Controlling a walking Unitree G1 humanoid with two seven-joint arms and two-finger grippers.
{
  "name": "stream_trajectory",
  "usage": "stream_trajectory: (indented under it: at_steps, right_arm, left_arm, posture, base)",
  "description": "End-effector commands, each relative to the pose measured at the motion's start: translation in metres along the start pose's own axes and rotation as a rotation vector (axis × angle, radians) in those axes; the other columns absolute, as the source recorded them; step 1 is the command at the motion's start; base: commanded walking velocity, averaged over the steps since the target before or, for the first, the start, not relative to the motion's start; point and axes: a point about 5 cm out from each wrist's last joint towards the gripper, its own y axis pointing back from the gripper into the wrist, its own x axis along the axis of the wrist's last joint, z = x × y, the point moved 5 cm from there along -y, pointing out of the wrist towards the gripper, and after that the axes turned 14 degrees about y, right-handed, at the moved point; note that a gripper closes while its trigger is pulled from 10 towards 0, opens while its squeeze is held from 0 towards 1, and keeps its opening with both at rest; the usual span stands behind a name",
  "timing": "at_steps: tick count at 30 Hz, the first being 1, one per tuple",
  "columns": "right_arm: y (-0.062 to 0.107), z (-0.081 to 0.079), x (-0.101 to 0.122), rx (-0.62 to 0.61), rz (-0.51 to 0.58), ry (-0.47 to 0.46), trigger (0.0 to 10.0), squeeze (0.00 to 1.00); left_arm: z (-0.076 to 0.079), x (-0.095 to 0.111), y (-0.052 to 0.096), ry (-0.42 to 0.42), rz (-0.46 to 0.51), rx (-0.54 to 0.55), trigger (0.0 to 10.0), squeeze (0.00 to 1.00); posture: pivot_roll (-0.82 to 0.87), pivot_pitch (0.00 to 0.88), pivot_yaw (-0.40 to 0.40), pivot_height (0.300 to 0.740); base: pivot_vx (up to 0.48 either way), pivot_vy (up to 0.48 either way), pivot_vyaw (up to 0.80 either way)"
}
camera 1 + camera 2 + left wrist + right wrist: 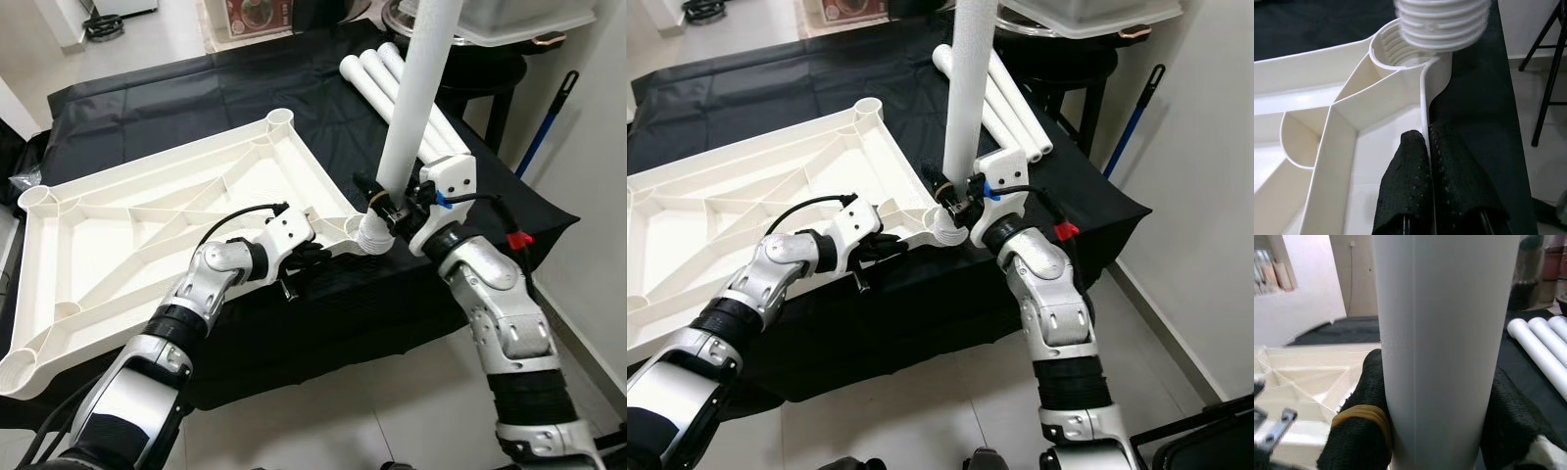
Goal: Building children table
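A white plastic table top (147, 225) lies upside down on a black cloth, its ribs and corner sockets facing up. My left gripper (312, 257) is shut on the table top's near rim (1426, 122), close to the near right corner socket (1396, 51). My right gripper (387, 208) is shut on a white table leg (416, 88), held nearly upright. The leg's threaded end (1442, 22) hangs just above that corner socket. Three more white legs (387, 73) lie side by side at the back right of the cloth.
The black cloth (137, 98) covers a low surface; its right edge drops to a tiled floor (323, 431). A dark stool with a clear tub (519, 29) stands at the back right. A blue-handled mop (544, 122) leans on the right wall.
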Motion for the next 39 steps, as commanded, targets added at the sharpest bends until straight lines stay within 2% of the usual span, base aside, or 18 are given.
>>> stream_trajectory:
  at_steps: [1,4,6,9,10,11,13,15,19,22,23,24,26,27,29,30,35,39]
  right_arm:
    - [-0.001,0.000,0.005,0.003,0.036,-0.013,10.0,0.00]
    - [-0.006,0.002,0.000,-0.009,0.033,-0.046,10.0,0.00]
    - [-0.014,-0.013,0.000,0.065,0.034,0.011,10.0,0.00]
    - [-0.016,-0.020,0.002,0.106,0.039,0.042,10.0,0.00]
    - [-0.018,-0.030,0.005,0.155,0.049,0.088,10.0,0.00]
    - [-0.019,-0.036,0.007,0.197,0.047,0.189,10.0,0.00]
    - [-0.021,-0.040,0.007,0.235,0.037,0.321,10.0,0.00]
    - [-0.021,-0.040,0.006,0.238,0.032,0.354,10.0,0.00]
    - [-0.022,-0.039,0.010,0.211,0.041,0.363,10.0,0.00]
    - [-0.021,-0.039,0.015,0.177,0.056,0.335,10.0,0.00]
    - [-0.020,-0.037,0.018,0.150,0.060,0.294,10.0,0.00]
    - [-0.020,-0.037,0.018,0.150,0.060,0.294,10.0,0.00]
    - [-0.018,-0.025,0.026,0.061,0.077,0.176,10.0,0.00]
    - [-0.018,-0.025,0.026,0.061,0.077,0.176,10.0,0.00]
    - [-0.015,-0.010,0.032,-0.009,0.098,0.082,10.0,0.00]
    - [-0.014,-0.005,0.034,-0.030,0.099,0.070,10.0,0.00]
    - [-0.012,-0.001,0.035,-0.045,0.093,0.086,10.0,0.00]
    - [-0.012,0.000,0.036,-0.050,0.096,0.088,10.0,0.00]
  left_arm:
    - [0.002,-0.020,0.006,0.026,-0.029,0.008,10.0,0.00]
    - [0.003,-0.019,0.007,-0.001,-0.028,0.009,10.0,0.00]
    - [0.005,-0.017,0.007,-0.020,-0.021,0.005,10.0,0.00]
    - [0.006,-0.016,0.007,-0.025,-0.019,0.003,10.0,0.00]
    - [0.008,-0.016,0.006,-0.029,-0.018,-0.002,10.0,0.00]
    - [0.010,-0.016,0.005,-0.032,-0.014,-0.008,10.0,0.00]
    - [0.014,-0.016,0.003,-0.035,-0.009,-0.017,10.0,0.00]
    - [0.015,-0.015,0.003,-0.036,-0.007,-0.019,10.0,0.00]
    - [0.017,-0.016,0.002,-0.038,-0.005,-0.023,10.0,0.00]
    - [0.018,-0.017,0.002,-0.038,-0.006,-0.023,10.0,0.00]
    - [0.017,-0.018,0.003,-0.042,-0.008,-0.014,10.0,0.00]
    - [0.017,-0.018,0.003,-0.042,-0.008,-0.014,10.0,0.00]
    - [0.013,-0.014,0.005,-0.074,0.007,0.008,10.0,0.00]
    - [0.013,-0.014,0.005,-0.074,0.007,0.008,10.0,0.00]
    - [0.006,0.001,0.003,-0.141,0.054,0.047,10.0,0.00]
    - [0.007,0.008,0.000,-0.175,0.071,0.051,10.0,0.00]
    - [0.009,0.020,-0.008,-0.209,0.096,0.055,10.0,0.00]
    - [0.003,0.018,-0.012,-0.155,0.075,0.092,10.0,0.00]
  posture:
    - [-0.07,0.205,0.056,0.740]
    - [-0.06,0.205,0.056,0.740]
    - [-0.06,0.205,0.057,0.740]
    - [-0.06,0.206,0.056,0.740]
    - [-0.06,0.204,0.055,0.740]
    - [-0.06,0.201,0.054,0.740]
    - [-0.07,0.199,0.052,0.740]
    - [-0.06,0.199,0.052,0.740]
    - [-0.06,0.196,0.051,0.740]
    - [-0.06,0.196,0.052,0.740]
    - [-0.07,0.194,0.055,0.740]
    - [-0.07,0.194,0.055,0.740]
    - [-0.07,0.194,0.053,0.740]
    - [-0.07,0.194,0.053,0.740]
    - [-0.07,0.190,0.051,0.740]
    - [-0.07,0.185,0.050,0.740]
    - [-0.07,0.183,0.050,0.740]
    - [-0.08,0.174,0.052,0.740]
  base:
    - [0.000,0.000,0.00]
    - [0.000,0.000,0.00]
    - [0.000,0.000,0.00]
    - [0.000,0.000,0.00]
    - [0.000,0.000,0.00]
    - [0.000,0.000,0.00]
    - [0.000,0.000,0.00]
    - [0.000,0.000,0.00]
    - [0.000,0.000,0.00]
    - [0.000,0.000,0.00]
    - [0.000,0.000,0.00]
    - [0.000,0.000,0.00]
    - [0.000,0.000,0.00]
    - [0.000,0.000,0.00]
    - [0.000,0.000,0.00]
    - [0.000,0.000,0.00]
    - [0.000,0.000,0.00]
    - [0.000,0.000,0.00]
